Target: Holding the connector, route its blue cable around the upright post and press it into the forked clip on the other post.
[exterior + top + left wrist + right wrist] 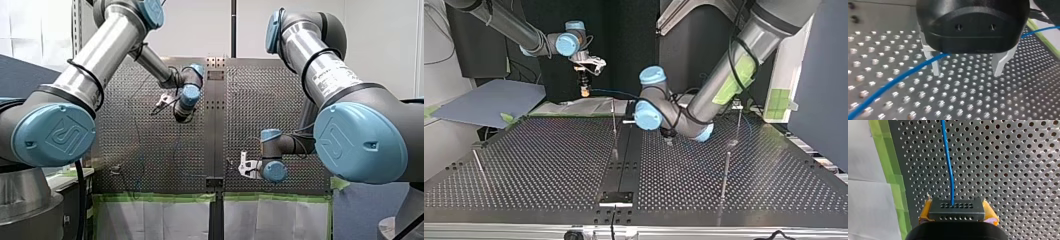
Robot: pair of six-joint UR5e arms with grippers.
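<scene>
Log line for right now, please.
right end effector: shut on connector, raised | left end effector: open, low over table | blue cable: runs past left fingers, not gripped

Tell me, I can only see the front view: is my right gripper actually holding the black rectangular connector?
Observer: Yes. In the right wrist view the right gripper has its yellow pads clamped on the two ends of the black rectangular connector.
Operator: Where does the thin blue cable go from there?
Observer: It leaves the connector's holed face and runs ahead over the perforated metal table.
Operator: Is my left gripper gripping it?
Observer: No. In the left wrist view the left gripper has its metal fingers apart, and the cable runs past one finger, unpinched.
</scene>
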